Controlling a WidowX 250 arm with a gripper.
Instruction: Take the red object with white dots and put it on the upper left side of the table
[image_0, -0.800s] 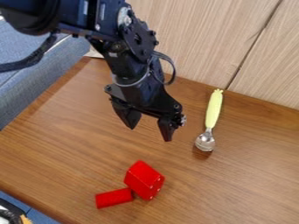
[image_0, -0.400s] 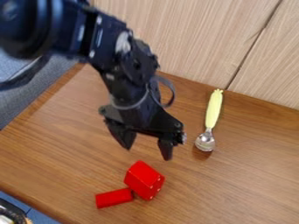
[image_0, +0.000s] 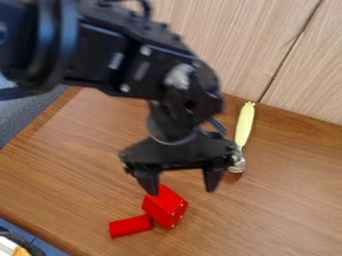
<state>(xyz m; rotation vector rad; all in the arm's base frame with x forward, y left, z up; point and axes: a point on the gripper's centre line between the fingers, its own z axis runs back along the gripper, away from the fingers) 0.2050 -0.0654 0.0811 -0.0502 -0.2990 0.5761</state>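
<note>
Step in hand, as judged: lining up for the grasp; no hold on the piece yet. Tool (image_0: 182, 192) spread wide, pointing down. One finger, the one toward the desk's left edge, overlaps the top of the red dotted block (image_0: 165, 206); contact cannot be told. The other finger is over bare wood.

Block sits on the desk (image_0: 280, 210), toward its lower edge, left of middle. Red cylinder (image_0: 130, 226) lies at its side, touching or nearly so. Spoon (image_0: 244, 125) well apart, toward the back edge.

Next move likely calls for shifting the tool until the block lies between both fingers, then lowering and closing. Risk: a finger landing on the block, or nudging the cylinder. After that, lift and carry to the upper left corner.
</note>
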